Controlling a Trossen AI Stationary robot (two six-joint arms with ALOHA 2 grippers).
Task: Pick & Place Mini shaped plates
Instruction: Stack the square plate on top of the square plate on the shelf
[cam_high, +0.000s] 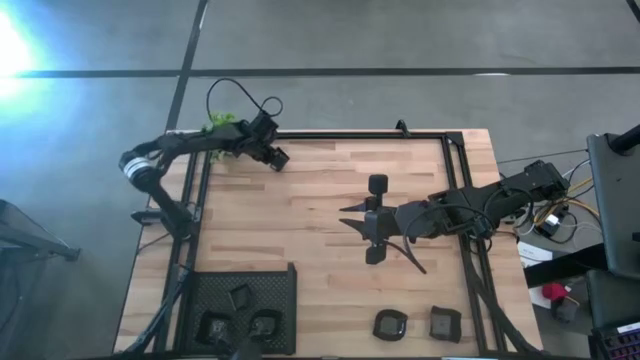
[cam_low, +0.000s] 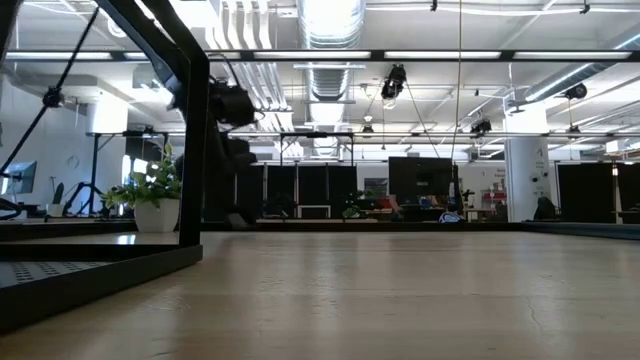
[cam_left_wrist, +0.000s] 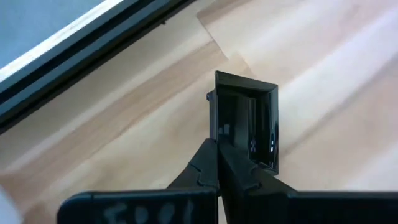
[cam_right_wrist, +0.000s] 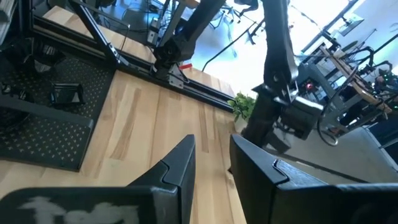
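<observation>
Left pincer (cam_left_wrist: 217, 163) closed on the near rim of a small square black plate (cam_left_wrist: 245, 121), held clear of the surface (cam_high: 330, 190) at the far-left corner beside the plant (cam_high: 222, 124). Plate juts straight ahead of the fingers, on edge. The mesh tray (cam_high: 275, 290), already holding plates, lies toward the near-left corner, so the carry likely runs along the left edge. Right pincer (cam_high: 372, 218) waits mid-surface, jaws apart, empty; two more plates (cam_high: 389, 324) sit at the near edge.
</observation>
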